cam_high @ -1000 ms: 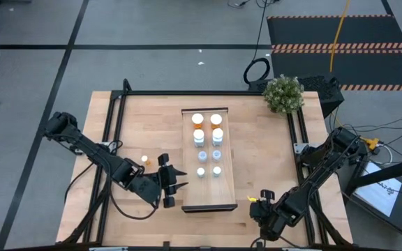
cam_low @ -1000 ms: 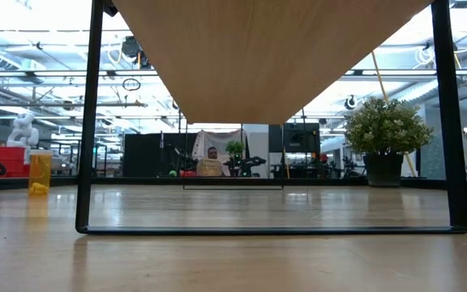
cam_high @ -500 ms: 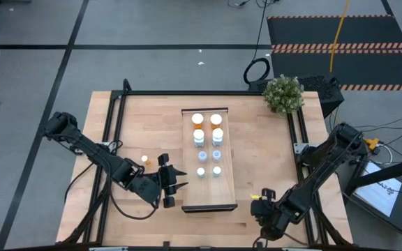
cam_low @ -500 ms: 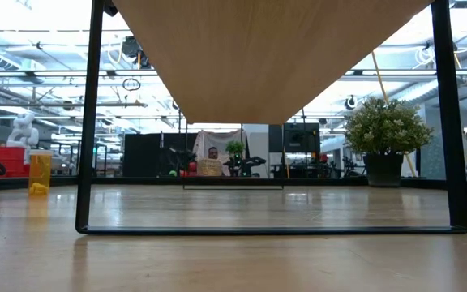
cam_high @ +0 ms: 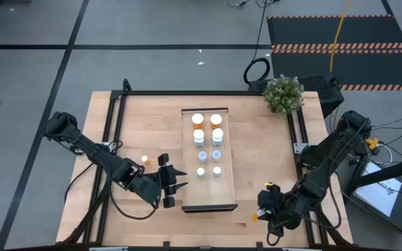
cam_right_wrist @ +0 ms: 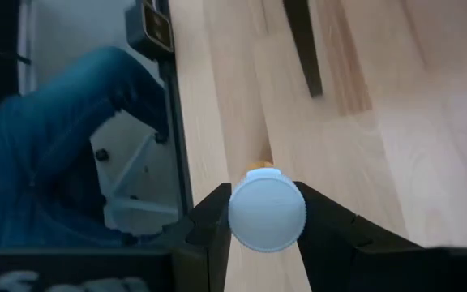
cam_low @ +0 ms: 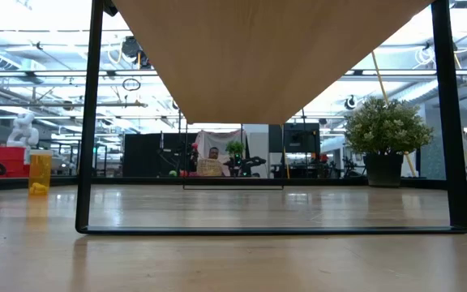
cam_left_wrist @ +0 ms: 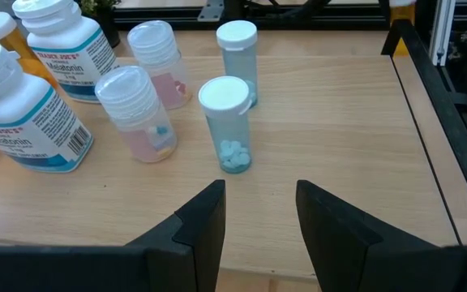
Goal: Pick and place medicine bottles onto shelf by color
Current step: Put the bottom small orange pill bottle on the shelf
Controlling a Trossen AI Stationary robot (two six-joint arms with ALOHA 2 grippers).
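gripping a small orange bottle with a white round cap (cam_right_wrist: 267,212) between its two dark fingers, the right gripper (cam_high: 263,210) is hanging over the near right corner of the light wooden table (cam_high: 271,153), just beside the table's edge and apart from the long light-wood shelf (cam_high: 226,174). in the right wrist view the white cap is sitting squarely between the jaws, clamped from both sides, with only a sliver of the orange body showing.

the likely risk is a slip: the hold seems to be near the cap, so a quick swing could be tilting the bottle or dropping it off the table edge. another risk is a wrong row, or a knock against the standing bottles; the two orange-bodied bottles (cam_high: 198,134) are standing at the far end of the shelf, past white-labelled and blue-grey ones, so the carried bottle would be travelling over or past them all.

the left gripper (cam_high: 175,180) is waiting at the shelf's near left side, its fingers apart and empty, facing two clear vials of blue pills (cam_left_wrist: 226,123). it is not blocking the right arm's approach. one more amber bottle (cam_high: 144,160) is standing on the table left of the shelf. a potted green plant (cam_high: 283,93) is sitting at the far right corner, out of the way.
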